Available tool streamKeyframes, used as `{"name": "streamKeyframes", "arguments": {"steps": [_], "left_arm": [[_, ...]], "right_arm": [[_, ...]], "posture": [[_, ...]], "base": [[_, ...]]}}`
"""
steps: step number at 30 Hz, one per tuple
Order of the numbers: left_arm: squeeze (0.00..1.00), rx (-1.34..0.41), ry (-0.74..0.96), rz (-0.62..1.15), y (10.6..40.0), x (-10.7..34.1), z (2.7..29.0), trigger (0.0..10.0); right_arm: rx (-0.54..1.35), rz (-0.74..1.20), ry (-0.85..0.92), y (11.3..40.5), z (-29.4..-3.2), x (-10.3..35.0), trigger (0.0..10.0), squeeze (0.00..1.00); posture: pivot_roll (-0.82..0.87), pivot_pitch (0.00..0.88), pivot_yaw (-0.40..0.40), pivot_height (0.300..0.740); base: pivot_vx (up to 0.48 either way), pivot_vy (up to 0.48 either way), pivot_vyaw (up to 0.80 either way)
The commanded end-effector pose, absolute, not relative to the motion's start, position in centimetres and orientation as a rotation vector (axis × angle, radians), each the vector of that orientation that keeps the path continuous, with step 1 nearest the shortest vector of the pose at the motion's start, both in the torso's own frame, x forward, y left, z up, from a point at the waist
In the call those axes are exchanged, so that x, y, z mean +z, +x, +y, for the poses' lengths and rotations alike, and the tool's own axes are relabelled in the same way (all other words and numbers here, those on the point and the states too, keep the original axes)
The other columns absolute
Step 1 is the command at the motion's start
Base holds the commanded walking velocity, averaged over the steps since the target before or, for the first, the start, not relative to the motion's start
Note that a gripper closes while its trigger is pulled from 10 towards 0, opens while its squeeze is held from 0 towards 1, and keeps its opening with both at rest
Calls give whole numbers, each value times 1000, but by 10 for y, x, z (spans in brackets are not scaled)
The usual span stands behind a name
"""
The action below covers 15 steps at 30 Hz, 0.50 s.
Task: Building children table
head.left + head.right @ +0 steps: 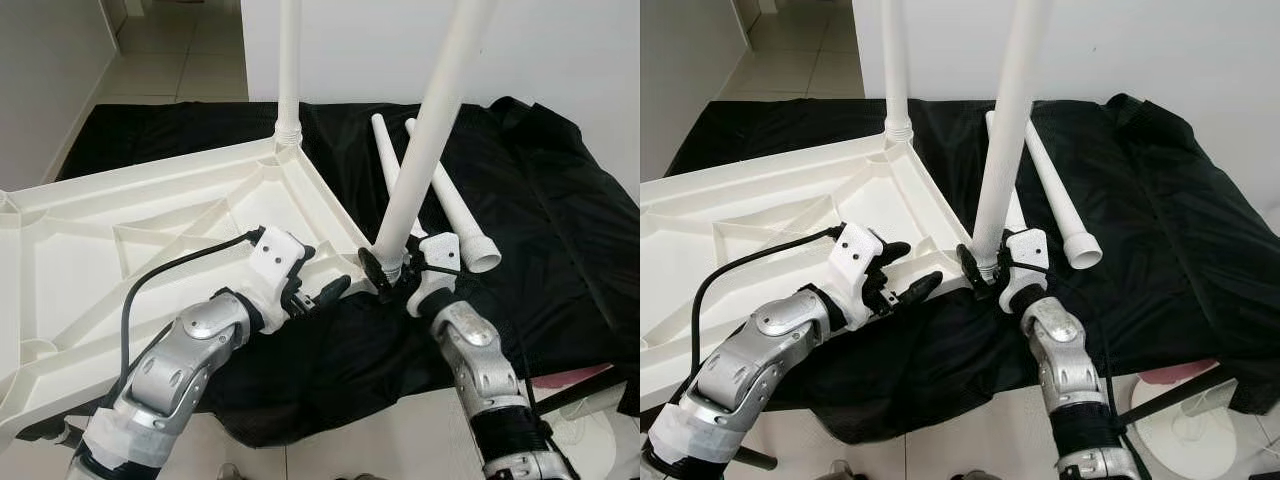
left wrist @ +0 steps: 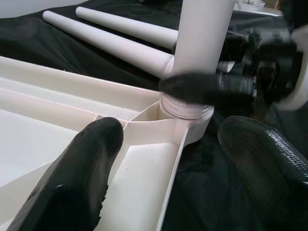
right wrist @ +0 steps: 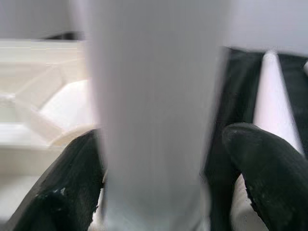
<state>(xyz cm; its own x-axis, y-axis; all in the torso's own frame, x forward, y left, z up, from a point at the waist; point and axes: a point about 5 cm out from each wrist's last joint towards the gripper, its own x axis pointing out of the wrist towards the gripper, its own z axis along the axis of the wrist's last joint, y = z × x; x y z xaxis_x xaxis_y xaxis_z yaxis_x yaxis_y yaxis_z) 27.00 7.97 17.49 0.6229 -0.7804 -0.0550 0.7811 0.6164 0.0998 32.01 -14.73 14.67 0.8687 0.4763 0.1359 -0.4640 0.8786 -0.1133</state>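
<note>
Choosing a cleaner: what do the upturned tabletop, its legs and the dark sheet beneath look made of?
Tabletop: likely moulded plastic, white, semi-matt; ribbed underside with cast sockets. Legs: matching white plastic tubes, smooth; one loose leg shows a hollow end. Sheet: thin black woven fabric, slightly shiny, creased; perhaps synthetic.

Two silver arms are showing rounded, cast-metal segments with small dark screws set into their shells. The left claw [image 1: 318, 290] is carrying two long black fingers [image 2: 77, 187] with a faintly textured, glossy surface, mounted under a white plastic wrist block dotted with small black holes. A black cable is looping out from that white block and running back along the left forearm, whose lower part is wearing white wrapping and a black band. The right claw [image 1: 988, 272] is showing matching black fingers [image 3: 262, 173], a white wrist housing, thin black wires, and a black sleeve-like section lower down its silver forearm.
</note>
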Motion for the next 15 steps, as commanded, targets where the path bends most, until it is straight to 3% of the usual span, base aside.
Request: {"name": "streamKeyframes", "arguments": {"steps": [1, 13, 14, 15], "left_arm": [[0, -985, 131, 11, 265, 173, 76, 10000], [0, -1059, 159, 6, 259, 177, 78, 10000], [0, -1072, 159, 10, 257, 177, 78, 10000], [0, -1080, 159, 13, 255, 176, 78, 10000]], "right_arm": [[521, -167, -69, 321, -149, 147, 10000, 0], [735, -123, -112, 341, -138, 149, 10000, 0], [746, -120, -115, 343, -139, 148, 4980, 0], [752, -119, -116, 345, -140, 149, 4980, 0]], "posture": [[-15, 62, -54, 740], [24, 46, -54, 740], [27, 46, -56, 740], [29, 47, -57, 740]], "base": [[0, 0, 0], [0, 0, 0], [0, 0, 0], [0, 0, 0]]}}
